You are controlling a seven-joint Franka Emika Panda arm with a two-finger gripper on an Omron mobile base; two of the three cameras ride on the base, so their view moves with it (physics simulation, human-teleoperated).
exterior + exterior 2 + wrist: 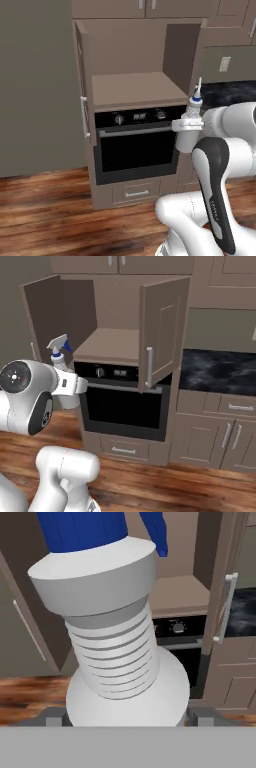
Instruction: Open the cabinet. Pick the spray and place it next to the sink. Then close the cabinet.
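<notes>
The cabinet [132, 60] stands open above the oven, both doors swung out and its tan shelf [112, 343] bare. Its right door [162, 331] with the silver bar handle [149, 367] juts toward me. The spray [195, 106], a whitish ribbed bottle with a blue collar and pointed nozzle, is out of the cabinet, held upright in front of its right side. My gripper [186, 131] is shut on the bottle's body. In the hand view the spray [115, 642] rises close between my fingertips [200, 717]. The sink is out of view.
A black oven [135, 150] with a drawer [122, 450] beneath sits under the cabinet. A dark stone counter [220, 371] over lower cabinets [225, 436] runs to the right. A plain grey wall [35, 85] stands to the left, above wood floor [50, 215].
</notes>
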